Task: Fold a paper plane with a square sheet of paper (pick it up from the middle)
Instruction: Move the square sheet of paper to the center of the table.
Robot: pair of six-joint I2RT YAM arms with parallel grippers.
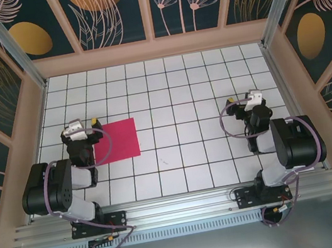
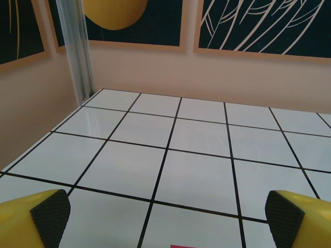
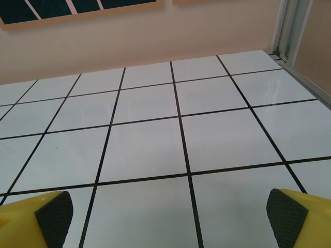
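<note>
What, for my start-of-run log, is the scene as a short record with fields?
paper: square sheet of paper, magenta-pink, flat, unfolded, left of centre
left gripper: open, empty, at the paper's left edge
right gripper: open, empty, over bare tiles on the right side
table: white grid tiles
folding: not yet begun

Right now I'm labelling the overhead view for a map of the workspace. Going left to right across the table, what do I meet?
In order: left gripper → square sheet of paper, lying flat on the tiles → right gripper.
</note>
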